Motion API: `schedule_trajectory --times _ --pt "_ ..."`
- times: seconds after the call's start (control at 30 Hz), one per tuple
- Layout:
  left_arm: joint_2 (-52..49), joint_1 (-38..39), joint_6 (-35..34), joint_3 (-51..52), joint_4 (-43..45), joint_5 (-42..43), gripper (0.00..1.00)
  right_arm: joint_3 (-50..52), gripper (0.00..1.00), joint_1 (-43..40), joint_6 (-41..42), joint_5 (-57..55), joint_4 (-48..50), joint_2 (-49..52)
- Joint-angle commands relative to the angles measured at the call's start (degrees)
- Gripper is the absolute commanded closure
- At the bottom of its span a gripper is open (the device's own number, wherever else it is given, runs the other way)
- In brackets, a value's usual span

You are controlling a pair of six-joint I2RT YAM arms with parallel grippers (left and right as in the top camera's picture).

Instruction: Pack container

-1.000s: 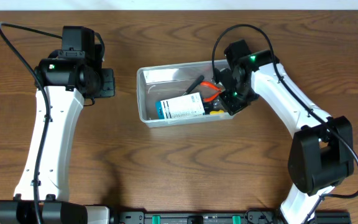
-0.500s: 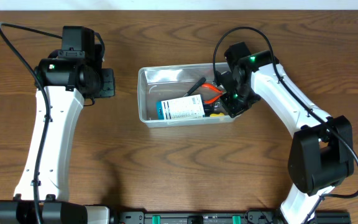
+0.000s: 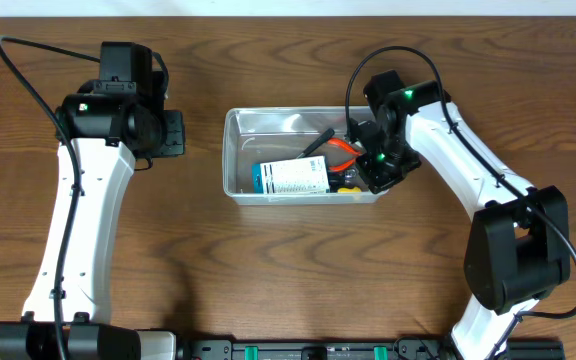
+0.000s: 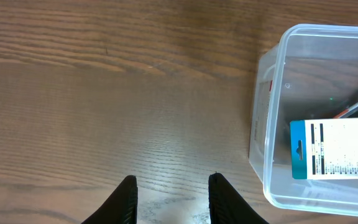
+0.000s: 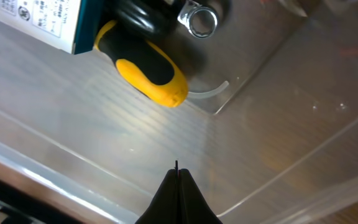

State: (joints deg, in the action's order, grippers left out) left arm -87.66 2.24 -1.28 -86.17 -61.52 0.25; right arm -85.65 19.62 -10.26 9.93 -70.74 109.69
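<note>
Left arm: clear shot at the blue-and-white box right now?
Probably yes: the left gripper is open beside the container, and the box lies uncovered at that end; only the wall to clear.

Wooden table [image 3: 268, 270], brown, grain visible. Blue-and-white box [image 3: 290, 177] lying flat, label up. Orange-handled tool [image 3: 343, 150] at 2 o'clock from the box. Slender black item [image 3: 315, 140] at 1 o'clock, type undetermined. Yellow-and-black handle [image 5: 148, 74] at 3 o'clock, just beside the box. Metal ring end [image 5: 197, 20] near that handle.

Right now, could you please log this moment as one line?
task: pack container | left jaws: open, over table | right jaws: shut, empty, inside container | contents: box, yellow-handled tool
</note>
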Motion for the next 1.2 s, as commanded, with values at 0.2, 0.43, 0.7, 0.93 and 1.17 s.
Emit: schedule_trajectory --times 0.2,0.43,0.7,0.93,1.17 --pt "-0.4 -0.2 1.5 -0.3 1.2 0.3 0.56 -1.8 0.85 -0.8 0.6 -2.8 11.5 0.1" --pt "-0.3 -0.3 6.2 -0.3 4.0 0.3 0.32 -16.1 0.45 -5.0 1.2 -10.3 17.2 0.1" --pt "-0.1 -0.3 9.0 -0.3 7.6 -0.9 0.11 -29.8 0.01 -20.1 8.1 -15.5 14.5 -0.7" --pt "6.7 1.8 9.0 -0.3 6.6 -1.0 0.01 -30.0 0.01 -31.0 13.3 -15.1 7.2 -6.7" --pt "19.3 5.2 8.9 4.2 6.2 -0.9 0.02 -27.2 0.01 -30.9 13.4 -15.1 -2.1 -13.5"
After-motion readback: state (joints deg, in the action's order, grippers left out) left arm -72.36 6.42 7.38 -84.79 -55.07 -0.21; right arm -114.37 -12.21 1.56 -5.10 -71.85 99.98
